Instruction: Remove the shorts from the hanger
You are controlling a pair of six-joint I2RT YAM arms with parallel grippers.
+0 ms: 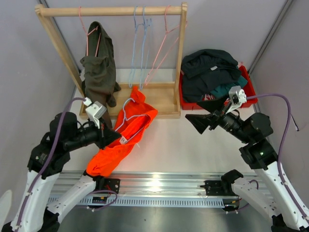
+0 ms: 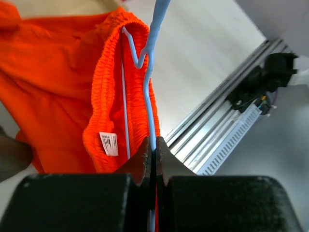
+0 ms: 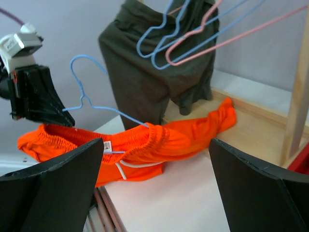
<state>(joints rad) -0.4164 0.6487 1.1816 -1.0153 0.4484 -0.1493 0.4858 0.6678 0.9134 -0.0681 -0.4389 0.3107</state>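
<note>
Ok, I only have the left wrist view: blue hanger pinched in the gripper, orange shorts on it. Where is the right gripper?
Observer: The right gripper is open, to the right of the orange shorts and blue hanger, touching nothing.
Operator: Anything left on the rack?
Observer: One olive-green pair; the other hangers hang bare.
Operator: And finished pairs?
Observer: Dark shorts are piled in the red bin beside the rack.

place: likely robot lab | cues: grey walls [image 1: 19,72], aluminium mounting rail [image 1: 159,186], wooden rack [image 1: 111,10]
</note>
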